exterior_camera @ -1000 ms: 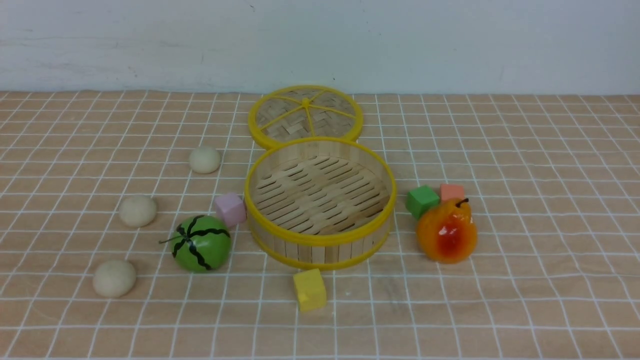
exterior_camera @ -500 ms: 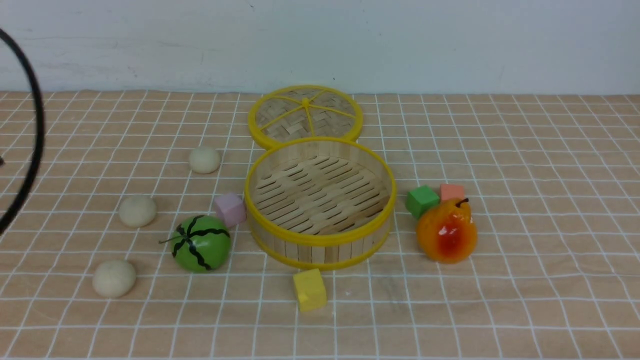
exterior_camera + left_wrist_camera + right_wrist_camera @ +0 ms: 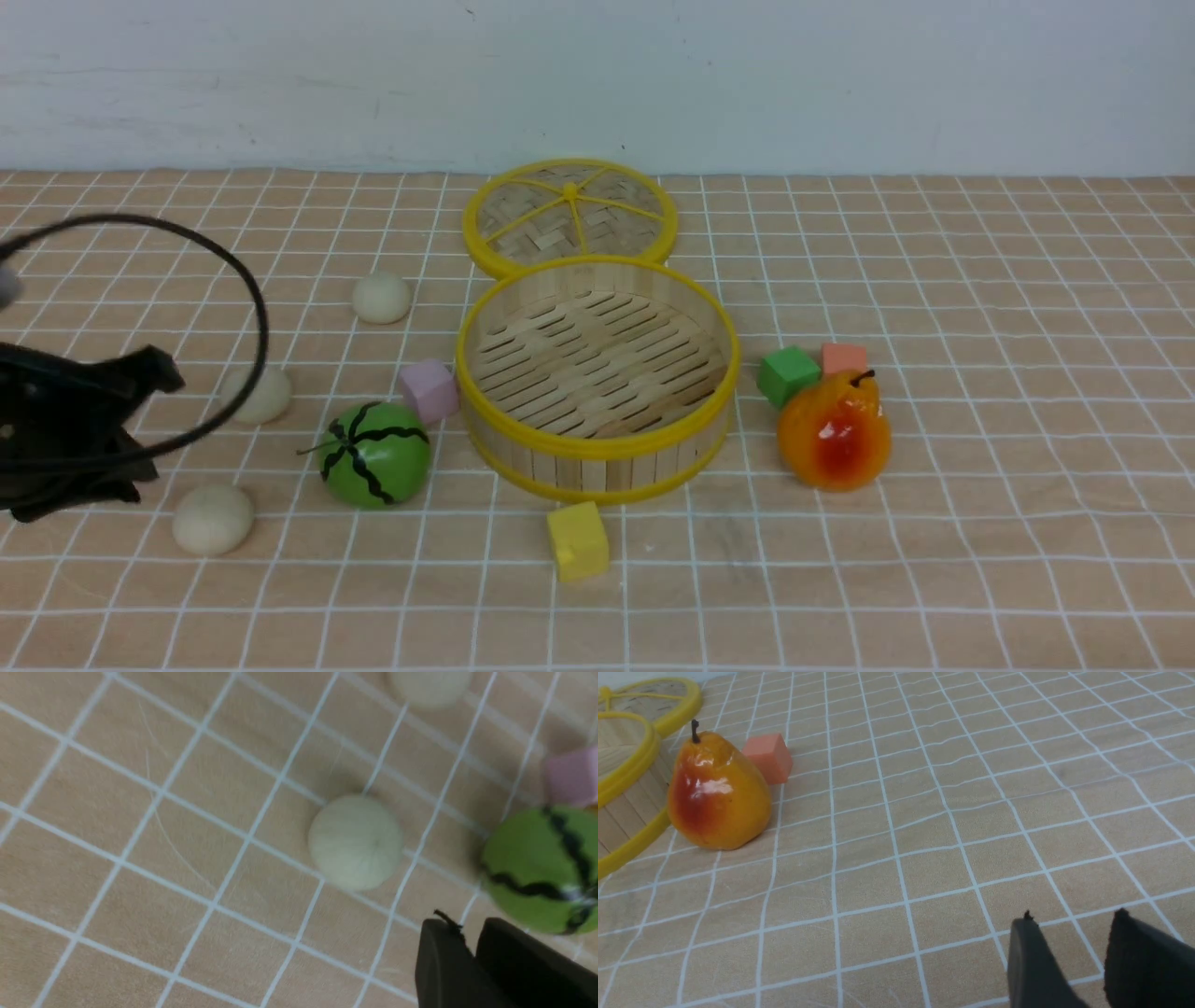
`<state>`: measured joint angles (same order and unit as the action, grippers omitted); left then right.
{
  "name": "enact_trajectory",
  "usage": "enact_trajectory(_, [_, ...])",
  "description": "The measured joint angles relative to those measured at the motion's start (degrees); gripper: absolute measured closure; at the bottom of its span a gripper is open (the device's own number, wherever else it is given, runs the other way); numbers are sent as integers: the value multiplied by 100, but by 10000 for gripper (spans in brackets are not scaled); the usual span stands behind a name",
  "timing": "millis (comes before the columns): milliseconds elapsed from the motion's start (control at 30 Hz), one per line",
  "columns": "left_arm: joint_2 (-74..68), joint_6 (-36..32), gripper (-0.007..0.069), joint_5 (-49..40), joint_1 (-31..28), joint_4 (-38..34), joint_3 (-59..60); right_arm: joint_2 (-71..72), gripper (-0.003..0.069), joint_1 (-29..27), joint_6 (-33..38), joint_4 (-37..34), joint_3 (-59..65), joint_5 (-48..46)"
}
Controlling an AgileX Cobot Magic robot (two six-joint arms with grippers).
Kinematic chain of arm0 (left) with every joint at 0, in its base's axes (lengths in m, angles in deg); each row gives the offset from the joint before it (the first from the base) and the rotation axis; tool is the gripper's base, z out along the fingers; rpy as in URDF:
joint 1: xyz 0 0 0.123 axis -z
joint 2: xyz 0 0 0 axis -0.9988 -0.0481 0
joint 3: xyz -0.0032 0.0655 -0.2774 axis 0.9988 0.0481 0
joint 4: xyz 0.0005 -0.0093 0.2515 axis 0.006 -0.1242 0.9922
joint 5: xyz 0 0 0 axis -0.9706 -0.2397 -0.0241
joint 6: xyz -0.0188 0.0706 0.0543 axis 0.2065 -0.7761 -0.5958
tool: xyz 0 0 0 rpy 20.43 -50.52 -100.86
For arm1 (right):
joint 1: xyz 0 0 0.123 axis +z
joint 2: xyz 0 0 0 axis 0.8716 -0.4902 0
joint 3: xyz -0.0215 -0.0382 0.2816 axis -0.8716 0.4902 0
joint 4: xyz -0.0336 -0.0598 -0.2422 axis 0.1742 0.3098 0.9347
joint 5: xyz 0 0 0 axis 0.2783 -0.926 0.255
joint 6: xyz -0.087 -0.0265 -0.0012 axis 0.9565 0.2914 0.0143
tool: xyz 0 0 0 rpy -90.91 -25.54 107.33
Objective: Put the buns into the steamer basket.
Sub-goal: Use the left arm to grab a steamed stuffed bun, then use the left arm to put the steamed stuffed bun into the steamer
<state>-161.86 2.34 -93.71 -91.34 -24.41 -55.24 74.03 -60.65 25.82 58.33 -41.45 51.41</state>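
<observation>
Three buns lie on the cloth [image 3: 934,560], left of the basket [image 3: 597,450] and outside it: a far bun [image 3: 381,298], a middle bun [image 3: 257,394] and a near bun [image 3: 213,519]. The left gripper [image 3: 473,940] hangs near the middle bun, fingers almost together, holding nothing. The right gripper [image 3: 1073,919] is well to the right of the pear [image 3: 714,793], fingers a little apart, holding nothing.

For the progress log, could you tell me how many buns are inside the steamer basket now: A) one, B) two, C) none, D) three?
C: the steamer basket has a bare slatted floor; the far bun, middle bun and near bun all lie on the checked cloth to its left.
</observation>
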Motion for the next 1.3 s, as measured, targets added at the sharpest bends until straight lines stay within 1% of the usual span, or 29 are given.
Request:
enact_trajectory(67, [-301,-236,463,-136,202,30,-153,0,418,0,0,0,0,0])
enact_trajectory(100, [-340,-245,454,-147,240,53,-178,0,418,0,0,0,0,0])
enact_trajectory(167, [-489,-239,414,-180,401,198,-298,0,418,0,0,0,0,0])
enact_trajectory(233, [-733,-70,347,-204,575,579,-530,0,418,0,0,0,0,0])
enact_trajectory(267, [-753,-51,337,-204,582,611,-548,0,418,0,0,0,0,0])
enact_trajectory(300, [-960,174,305,-226,615,909,-703,0,418,0,0,0,0,0])
enact_trajectory(400, [-1295,543,280,-257,615,1322,-898,0,418,0,0,0,0,0])
enact_trajectory(567, [-1683,812,281,-234,615,1562,-1048,0,418,0,0,0,0,0])
enact_trajectory(733, [-2052,852,321,-72,615,1628,-1072,0,418,0,0,0,0,0])
enact_trajectory(833, [-2248,853,385,67,615,1628,-1082,0,418,0,0,0,0,0])
enact_trajectory(867, [-2248,853,390,67,615,1628,-1082,0,418,0,0,0,0,0])
enact_trajectory(900, [-2275,853,415,67,615,1628,-1089,0,418,0,0,0,0,0])
enact_trajectory(967, [-2284,848,494,9,615,1628,-1095,0,418,0,0,0,0,0])
enact_trajectory(1033, [-2250,777,568,-189,615,1622,-1156,0,418,0,0,0,0,0])
enact_trajectory(1067, [-2244,776,574,-189,615,1622,-1167,0,418,0,0,0,0,0])
enact_trajectory(1100, [-2184,735,613,-426,615,1622,-1261,0,418,0,0,0,0,0])
enact_trajectory(1133, [-2122,716,631,-613,615,1622,-1383,0,418,0,0,0,0,0])
enact_trajectory(1200, [-2035,673,636,-862,615,1611,-1546,0,418,0,0,0,0,0])
enact_trajectory(1233, [-1902,578,636,-1180,615,1585,-1825,0,418,0,0,0,0,0])
enact_trajectory(1267, [-1884,564,636,-1219,615,1575,-1865,0,418,0,0,0,0,0])
enact_trajectory(1300, [-1773,480,636,-1485,615,1475,-2120,0,418,0,0,0,0,0])
